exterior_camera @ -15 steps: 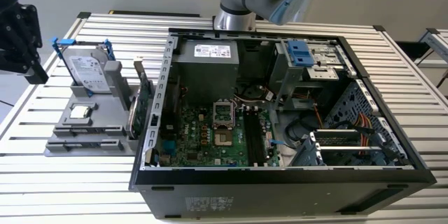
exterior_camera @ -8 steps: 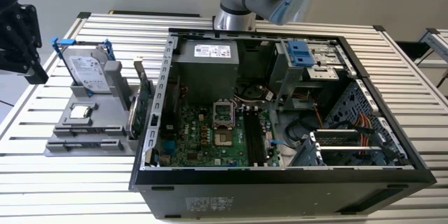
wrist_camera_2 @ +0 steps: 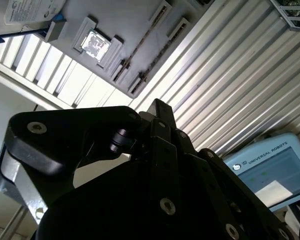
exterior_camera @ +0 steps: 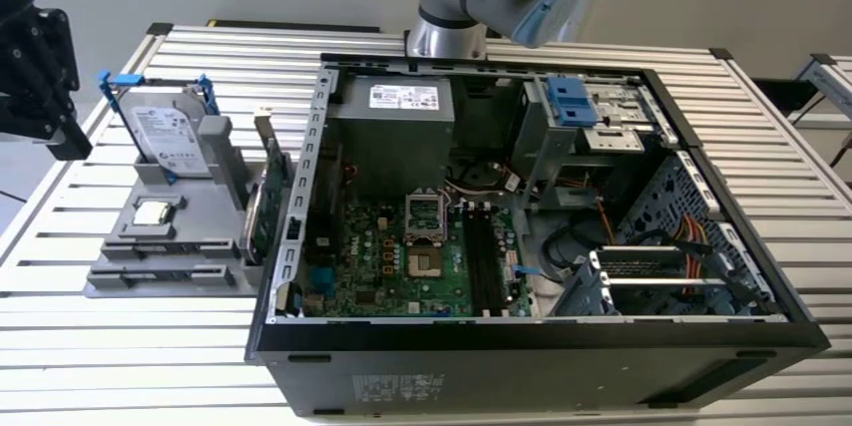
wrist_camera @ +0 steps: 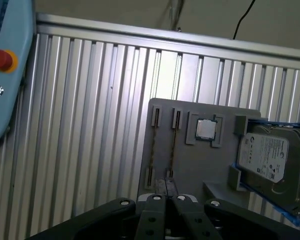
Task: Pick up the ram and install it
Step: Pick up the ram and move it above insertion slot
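My gripper (exterior_camera: 60,132) hangs over the slatted table at the exterior view's left, beside the grey holder tray (exterior_camera: 200,281). In both wrist views its black fingers (wrist_camera: 161,186) are pressed together with nothing showing between them, gripper (wrist_camera_2: 157,106). The tray's two narrow slots (wrist_camera: 164,145) each hold a thin ram stick on edge. Long dark memory slots (exterior_camera: 486,266) run along the motherboard (exterior_camera: 386,266) in the open computer case (exterior_camera: 533,341); whether a stick sits in them I cannot tell.
On the tray stand a silver hard drive in a blue frame (exterior_camera: 171,137), a processor chip (exterior_camera: 154,212) and a green expansion card with a bracket (exterior_camera: 273,197). A light-blue pendant with a red button (wrist_camera: 2,75) lies on the table. The arm's base (exterior_camera: 446,37) stands behind the case.
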`<state>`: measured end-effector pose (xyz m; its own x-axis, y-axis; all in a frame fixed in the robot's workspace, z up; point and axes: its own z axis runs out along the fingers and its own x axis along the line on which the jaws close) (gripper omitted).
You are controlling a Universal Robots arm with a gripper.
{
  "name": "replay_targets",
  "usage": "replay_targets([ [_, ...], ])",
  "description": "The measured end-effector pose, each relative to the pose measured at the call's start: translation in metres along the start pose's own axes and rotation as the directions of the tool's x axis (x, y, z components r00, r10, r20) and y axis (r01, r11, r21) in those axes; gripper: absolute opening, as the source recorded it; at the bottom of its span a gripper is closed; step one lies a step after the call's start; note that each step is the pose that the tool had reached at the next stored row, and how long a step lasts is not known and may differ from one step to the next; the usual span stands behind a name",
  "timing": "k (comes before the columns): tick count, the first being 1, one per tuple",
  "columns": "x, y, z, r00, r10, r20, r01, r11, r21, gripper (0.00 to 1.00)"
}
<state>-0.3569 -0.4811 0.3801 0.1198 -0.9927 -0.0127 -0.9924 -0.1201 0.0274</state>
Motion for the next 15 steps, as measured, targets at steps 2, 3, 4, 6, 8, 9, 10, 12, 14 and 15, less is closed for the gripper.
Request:
replay_targets([
  [2,0.0000,0.0000,0.0000,1.0000,-0.002,0.0000,0.002,1.0000,0.0000,0.00],
  [3,0.0000,0.0000,0.0000,1.0000,-0.003,0.0000,0.003,1.0000,0.0000,0.00],
  [4,0.0000,0.0000,0.0000,1.0000,-0.004,-0.0001,0.004,1.0000,0.0000,0.00],
  [6,0.0000,0.0000,0.0000,1.0000,-0.005,-0.0001,0.005,1.0000,-0.0001,0.00],
  [8,0.0000,0.0000,0.0000,1.0000,-0.007,-0.0001,0.007,1.0000,-0.0001,0.00],
  [9,0.0000,0.0000,0.0000,1.0000,-0.008,-0.0002,0.008,1.0000,-0.0001,0.00],
  [10,0.0000,0.0000,0.0000,1.0000,-0.009,-0.0002,0.009,1.0000,-0.0001,0.00],
  [12,0.0000,0.0000,-0.0001,0.9999,-0.011,-0.0003,0.011,0.9999,-0.0003,0.00],
  [14,0.0000,0.0000,-0.0001,0.9999,-0.013,-0.0004,0.013,0.9999,-0.0003,0.00],
  [15,0.0000,0.0000,-0.0001,0.9999,-0.014,-0.0004,0.014,0.9999,-0.0003,0.00],
])
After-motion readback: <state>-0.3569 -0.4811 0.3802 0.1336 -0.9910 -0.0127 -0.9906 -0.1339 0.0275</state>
